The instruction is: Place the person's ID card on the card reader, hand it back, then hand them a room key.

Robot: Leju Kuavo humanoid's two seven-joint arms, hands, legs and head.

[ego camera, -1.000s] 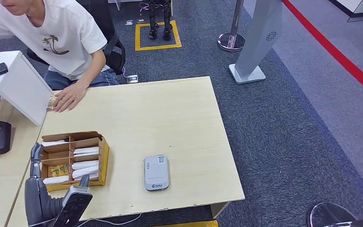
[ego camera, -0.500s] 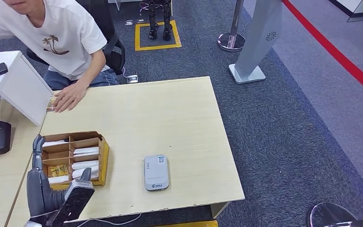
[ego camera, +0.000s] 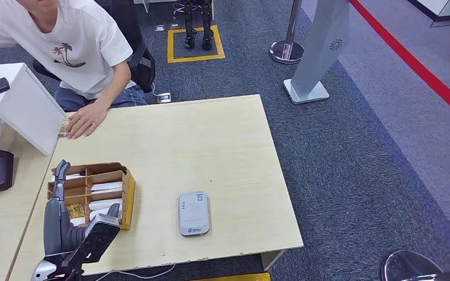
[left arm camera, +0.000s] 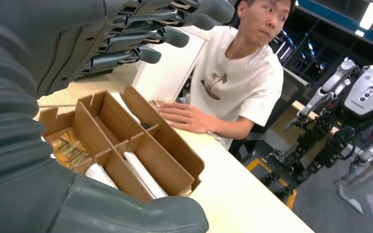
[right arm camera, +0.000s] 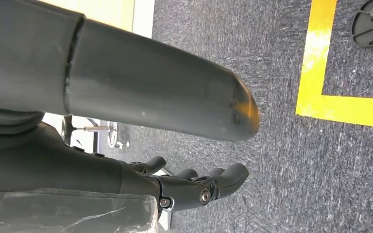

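Head view: left robot hand [ego camera: 58, 219] hovers open above the cardboard tray [ego camera: 127, 199] on the counter [ego camera: 211, 146]; ID card [ego camera: 64, 127] lies under the person's hand [ego camera: 85, 120], card reader [ego camera: 194, 213] apart.
Left wrist view: tray compartments hold white key sleeves [left arm camera: 143, 173] and yellow packets [left arm camera: 68, 149]; reach past them, fingers spread, toward the card.
Right wrist view: right robot hand [right arm camera: 194, 187] hangs empty, fingers loosely curled, over carpet.

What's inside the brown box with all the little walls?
The cardboard box holds white cards in several slots and small yellow packets in one. The left hand hovers over its near corner, hiding what lies there.
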